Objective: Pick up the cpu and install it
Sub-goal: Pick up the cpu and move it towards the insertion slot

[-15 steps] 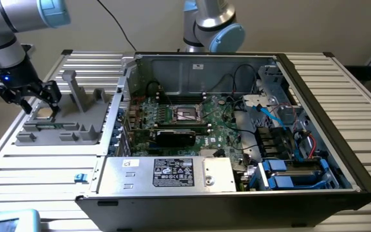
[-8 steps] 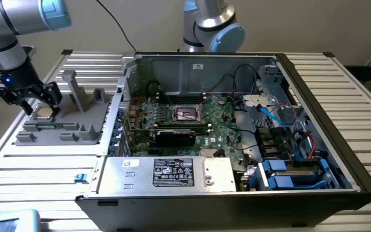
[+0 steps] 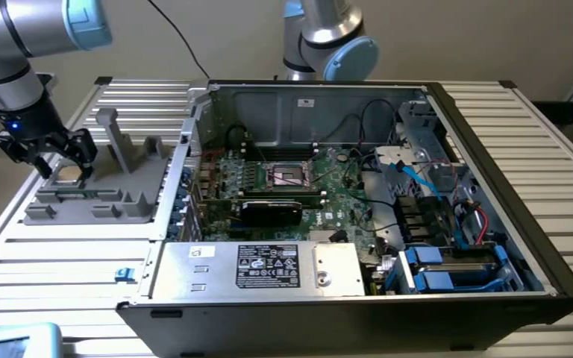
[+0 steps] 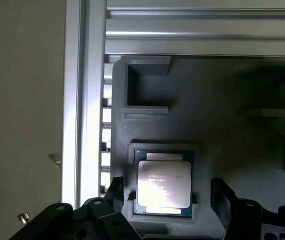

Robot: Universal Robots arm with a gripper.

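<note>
Cpu [image 4: 163,184] lies flat in recess of grey holder [image 4: 222,95], near holder's outer edge. Gripper [image 4: 168,192] spread wide, hovers over holder, one finger either side of cpu, holding nothing. Cpu likely light, rigid, thin, underside fragile; grip opposite side edges, keep level.

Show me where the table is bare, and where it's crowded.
Bare slats lie between the grey tray and the blue clip, and on the table at the exterior view's right of the computer case. Crowded: the tray, where the open hand straddles the cpu, and the case's inside, full of cables.
</note>
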